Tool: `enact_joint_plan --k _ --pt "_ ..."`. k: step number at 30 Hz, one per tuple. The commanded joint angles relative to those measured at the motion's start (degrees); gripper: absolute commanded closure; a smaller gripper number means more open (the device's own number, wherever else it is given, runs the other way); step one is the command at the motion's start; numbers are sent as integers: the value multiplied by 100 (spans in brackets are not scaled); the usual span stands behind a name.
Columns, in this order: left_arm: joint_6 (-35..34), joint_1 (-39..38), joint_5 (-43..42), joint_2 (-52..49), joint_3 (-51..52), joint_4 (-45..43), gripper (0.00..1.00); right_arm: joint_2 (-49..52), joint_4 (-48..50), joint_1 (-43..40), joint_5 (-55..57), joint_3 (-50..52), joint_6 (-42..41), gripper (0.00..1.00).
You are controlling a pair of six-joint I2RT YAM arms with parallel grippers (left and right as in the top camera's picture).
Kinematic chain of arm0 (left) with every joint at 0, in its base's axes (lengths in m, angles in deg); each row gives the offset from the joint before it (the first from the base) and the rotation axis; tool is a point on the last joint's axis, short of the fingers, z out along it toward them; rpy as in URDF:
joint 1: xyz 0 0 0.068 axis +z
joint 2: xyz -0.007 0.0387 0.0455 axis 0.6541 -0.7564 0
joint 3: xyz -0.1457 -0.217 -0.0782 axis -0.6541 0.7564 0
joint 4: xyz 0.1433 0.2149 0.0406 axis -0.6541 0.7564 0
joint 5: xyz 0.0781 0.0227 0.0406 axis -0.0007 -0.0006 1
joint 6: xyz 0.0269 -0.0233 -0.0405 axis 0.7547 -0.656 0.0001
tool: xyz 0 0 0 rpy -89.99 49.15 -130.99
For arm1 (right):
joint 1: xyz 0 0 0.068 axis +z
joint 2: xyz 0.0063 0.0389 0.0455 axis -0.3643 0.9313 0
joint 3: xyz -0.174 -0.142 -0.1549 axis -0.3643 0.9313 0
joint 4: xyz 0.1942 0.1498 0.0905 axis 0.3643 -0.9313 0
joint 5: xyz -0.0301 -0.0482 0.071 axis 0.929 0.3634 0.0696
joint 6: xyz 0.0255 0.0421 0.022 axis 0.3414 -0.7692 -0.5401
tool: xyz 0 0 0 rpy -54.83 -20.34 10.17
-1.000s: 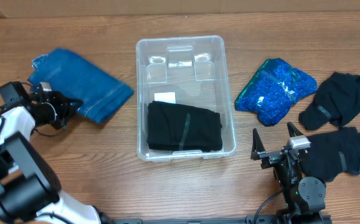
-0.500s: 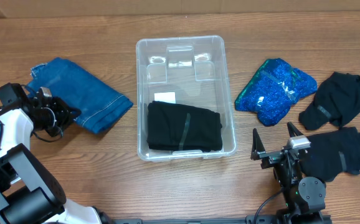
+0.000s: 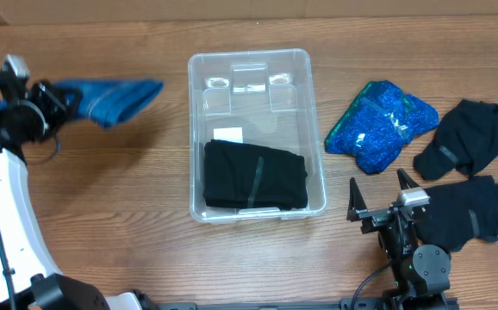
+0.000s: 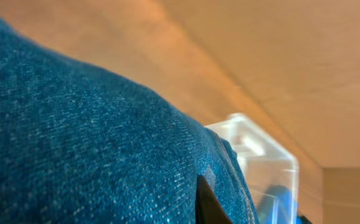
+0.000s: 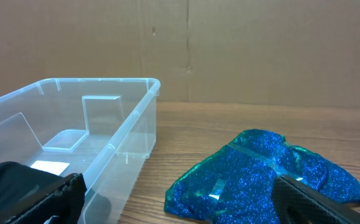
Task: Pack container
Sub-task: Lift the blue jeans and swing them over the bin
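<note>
Denim [image 3: 115, 96], clamped in the left gripper's [image 3: 59, 103] fingers, hangs left of the container [image 3: 249, 54] — next needs carrying over its bare half — right gripper's [image 3: 378, 205] fingers apart.

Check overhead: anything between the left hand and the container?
Only the denim garment that the left hand holds, reaching toward the container. Beyond its end is bare table. The overhead view shows this.
</note>
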Motion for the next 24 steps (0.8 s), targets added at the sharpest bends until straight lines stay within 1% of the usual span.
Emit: enact_joint_plan --k 1,3,5,7,9,13,16,18,20,23,24 --pt "-249 -542 -444 356 -1257 -258 96 -15 42 0 57 57 22 0" --pt "-570 -960 -304 352 -1635 -457 96 -15 42 0 57 57 22 0" --pt "-964 -1539 -24 352 -1751 -739 96 -15 42 0 57 57 22 0" --pt "-1252 -2214 496 315 -1753 -951 96 -15 42 0 57 57 22 0" --pt "-1443 -2946 1117 229 -1753 -1141 96 -15 42 0 57 57 22 0" --pt "-1899 -4575 2736 -44 -1753 -1563 96 -15 42 0 57 57 22 0" --pt "-2277 -5381 3635 -286 -1753 -1534 96 -15 42 0 57 57 22 0" --pt "-2286 -5831 4312 -498 -1753 -1510 96 -15 42 0 57 57 22 0" --pt "-2295 -6153 4795 -671 -1753 -1467 96 -15 42 0 57 57 22 0" --pt "-2859 -6457 5388 -861 -1753 -1390 96 -15 42 0 57 57 22 0" --pt "-3095 -6583 5783 -909 -1753 -1303 96 -15 42 0 57 57 22 0"
